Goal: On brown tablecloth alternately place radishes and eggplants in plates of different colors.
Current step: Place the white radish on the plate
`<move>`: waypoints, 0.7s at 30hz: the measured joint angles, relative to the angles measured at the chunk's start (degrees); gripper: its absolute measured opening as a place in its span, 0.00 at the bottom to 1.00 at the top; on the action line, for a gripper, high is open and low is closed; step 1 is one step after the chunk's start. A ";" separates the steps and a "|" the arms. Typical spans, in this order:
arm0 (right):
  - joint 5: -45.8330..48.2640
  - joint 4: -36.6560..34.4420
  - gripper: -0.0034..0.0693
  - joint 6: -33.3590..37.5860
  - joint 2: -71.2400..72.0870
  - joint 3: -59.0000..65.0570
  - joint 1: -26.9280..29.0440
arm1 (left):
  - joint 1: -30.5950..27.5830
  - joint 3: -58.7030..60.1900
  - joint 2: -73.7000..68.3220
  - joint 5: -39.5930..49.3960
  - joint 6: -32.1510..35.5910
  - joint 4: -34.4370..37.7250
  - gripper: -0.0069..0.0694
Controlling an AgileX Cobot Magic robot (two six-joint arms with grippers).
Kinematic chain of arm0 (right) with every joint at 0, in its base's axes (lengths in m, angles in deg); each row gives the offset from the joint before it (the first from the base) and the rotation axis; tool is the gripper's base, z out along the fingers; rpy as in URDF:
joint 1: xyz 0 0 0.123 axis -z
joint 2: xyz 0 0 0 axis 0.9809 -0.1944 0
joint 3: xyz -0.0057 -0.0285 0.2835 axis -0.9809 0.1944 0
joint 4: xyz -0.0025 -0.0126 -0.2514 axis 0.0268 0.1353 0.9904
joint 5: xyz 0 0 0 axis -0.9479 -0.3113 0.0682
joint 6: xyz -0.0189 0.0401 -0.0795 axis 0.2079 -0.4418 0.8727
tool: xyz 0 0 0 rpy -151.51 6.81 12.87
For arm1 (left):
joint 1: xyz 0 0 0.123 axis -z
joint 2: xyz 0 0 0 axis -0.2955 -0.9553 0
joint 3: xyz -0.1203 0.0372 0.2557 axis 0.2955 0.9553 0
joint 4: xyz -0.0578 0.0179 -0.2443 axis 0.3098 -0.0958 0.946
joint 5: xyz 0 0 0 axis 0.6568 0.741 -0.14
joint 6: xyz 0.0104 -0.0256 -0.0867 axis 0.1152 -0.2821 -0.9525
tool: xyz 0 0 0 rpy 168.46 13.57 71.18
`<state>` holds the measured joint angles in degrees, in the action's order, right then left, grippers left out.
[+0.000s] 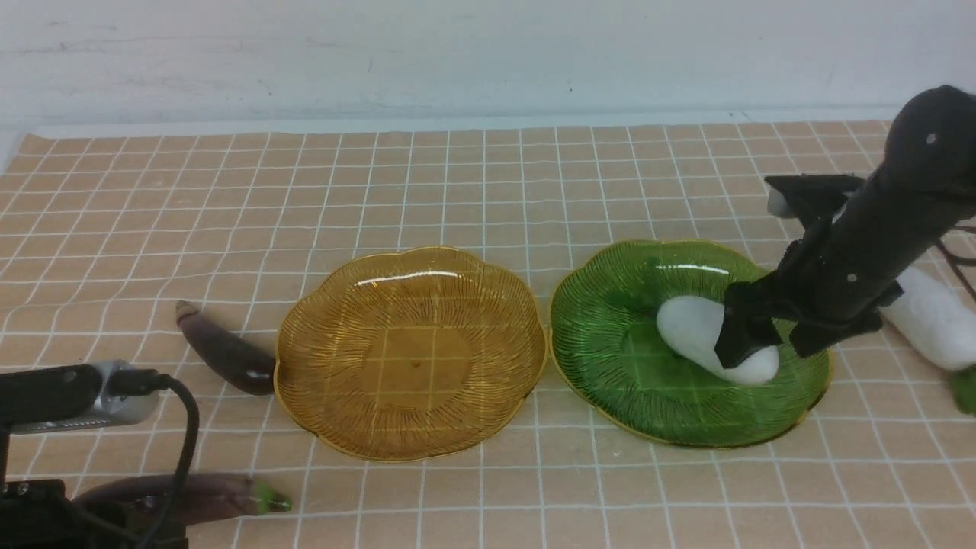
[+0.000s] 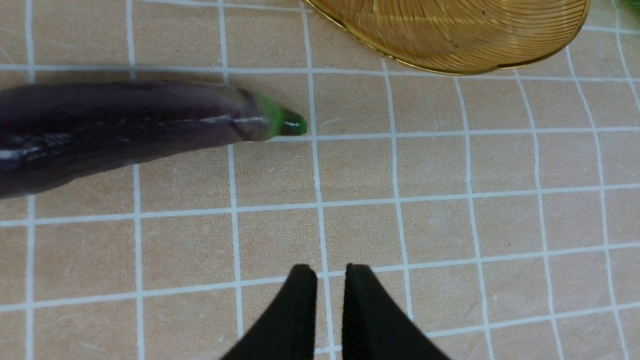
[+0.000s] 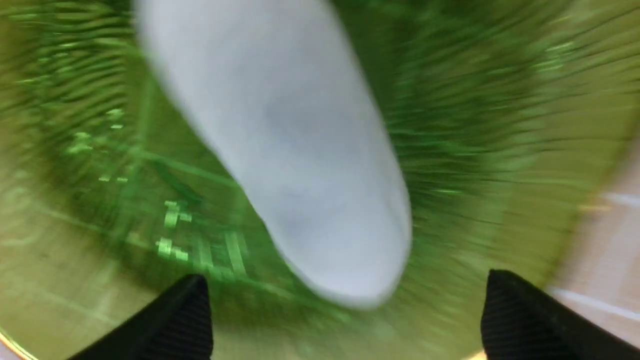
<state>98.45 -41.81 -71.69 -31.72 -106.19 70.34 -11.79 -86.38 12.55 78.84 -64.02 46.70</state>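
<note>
A white radish (image 1: 698,328) lies in the green plate (image 1: 610,343). My right gripper (image 1: 770,351) hangs open just above it, one finger on each side; in the right wrist view the radish (image 3: 280,125) lies free on the green plate (image 3: 500,125) between the spread fingertips (image 3: 195,300). A second radish (image 1: 930,316) rests on the brown tablecloth (image 1: 488,191) to the right. The amber plate (image 1: 412,358) holds nothing. One eggplant (image 1: 225,351) touches its left rim; another eggplant (image 1: 198,496) (image 2: 125,125) lies near the front-left. My left gripper (image 2: 327,272) is shut, with nothing in it, beside that eggplant.
A white wall runs behind the cloth's far edge. The left wrist camera (image 1: 76,393) and its black cable stand over the front-left corner. The amber plate's rim (image 2: 450,30) shows in the left wrist view. The second radish's green leaves (image 1: 964,389) reach the right edge.
</note>
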 joint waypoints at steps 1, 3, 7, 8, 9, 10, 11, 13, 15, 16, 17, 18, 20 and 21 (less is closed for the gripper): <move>2.79 2.59 0.99 -1.12 0.00 -2.22 0.39 | 0.00 0.00 0.00 -0.11 0.00 0.00 0.18; 5.95 8.50 0.99 -2.76 0.00 -5.82 0.99 | 0.00 0.00 0.00 -0.55 -0.28 0.00 0.18; 7.06 22.17 0.96 -9.04 0.00 -9.59 3.89 | 0.00 0.00 0.00 -1.03 -0.39 0.00 0.18; 7.12 24.16 0.96 -11.21 -0.06 -9.71 5.34 | 0.00 0.00 0.00 -1.03 -0.42 0.00 0.18; 7.07 25.50 0.96 -14.21 -0.46 -9.75 7.51 | 0.00 0.00 0.00 -1.08 -0.42 0.00 0.18; 7.01 25.95 0.96 -15.27 -0.98 -9.82 8.49 | 0.00 0.00 0.00 -1.08 -0.42 0.00 0.18; 6.97 26.10 0.96 -15.86 -2.06 -9.82 9.54 | 0.00 0.00 0.00 -1.08 -0.42 0.00 0.18; 6.74 26.30 0.95 -16.29 -4.28 -9.82 10.27 | 0.00 0.00 0.00 -1.08 -0.46 0.00 0.18; 6.02 26.89 0.95 -16.42 -6.90 -9.82 10.41 | 0.00 0.00 0.00 -1.08 -0.53 0.00 0.18; 5.75 27.12 0.95 -16.47 -7.72 -9.82 10.41 | 0.00 0.00 0.00 -1.08 -0.61 0.00 0.18; 5.48 27.29 0.95 -16.47 -8.56 -9.82 10.41 | 0.00 0.00 0.00 -1.08 -0.69 0.00 0.18; 5.09 27.53 0.94 -16.47 -9.93 -9.82 10.41 | 0.00 0.00 0.00 -1.08 -0.68 0.00 0.18; 4.42 27.94 0.94 -16.47 -11.77 -9.82 10.41 | 0.00 0.00 0.00 -1.08 -0.70 0.00 0.18; 4.11 28.41 0.93 -16.47 -12.96 -9.82 10.41 | 0.00 0.00 0.00 -1.08 -0.75 0.00 0.18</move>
<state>102.56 -13.40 -88.16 -44.68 -116.01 80.75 -11.79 -86.38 12.55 77.76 -64.77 46.70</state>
